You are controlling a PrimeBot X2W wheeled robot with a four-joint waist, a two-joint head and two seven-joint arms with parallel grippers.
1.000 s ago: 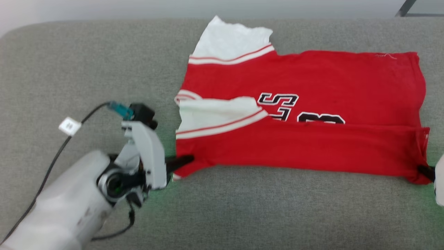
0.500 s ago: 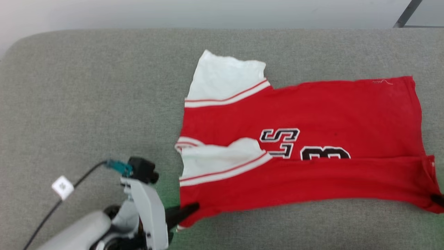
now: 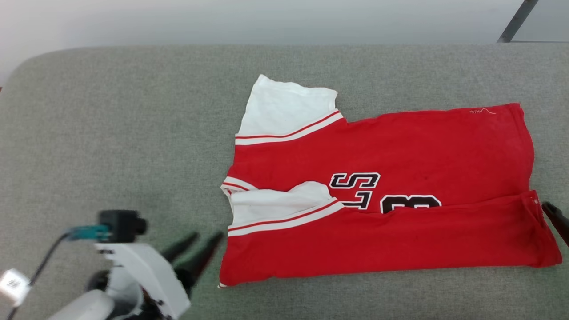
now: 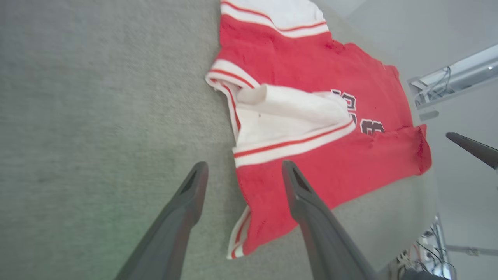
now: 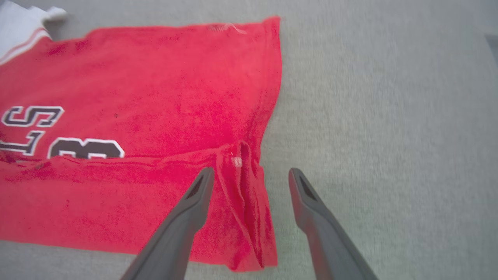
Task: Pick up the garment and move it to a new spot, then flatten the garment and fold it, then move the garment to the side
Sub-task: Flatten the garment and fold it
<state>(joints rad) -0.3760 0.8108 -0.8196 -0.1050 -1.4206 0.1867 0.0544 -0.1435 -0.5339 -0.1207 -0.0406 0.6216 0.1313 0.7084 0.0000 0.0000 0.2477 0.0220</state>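
Note:
The garment [image 3: 400, 146] is a red jersey T-shirt with white sleeves and black lettering, lying flat on the grey padded surface [image 3: 111, 133]. Its near long edge is folded up over the front and covers the lower part of the lettering. My left gripper [image 3: 208, 234] stands open just left of the garment's near left corner, apart from it. Seen from the left wrist, the left gripper [image 4: 244, 166] is spread above the garment [image 4: 303, 66] by its striped hem. My right gripper [image 5: 251, 171] is open over the near right corner of the garment [image 5: 155, 77], holding nothing.
A pale wall runs beyond the surface's far edge, with a dark metal leg [image 3: 515, 20] at the upper right. A cable with a white tag [image 3: 11, 284] hangs from my left arm. Bare grey surface lies to the left and in front of the garment.
Both grippers have opened and let go of the garment's near corners. The left gripper has drawn back to the left. The folded edge now rests flat. The head camera has shifted.

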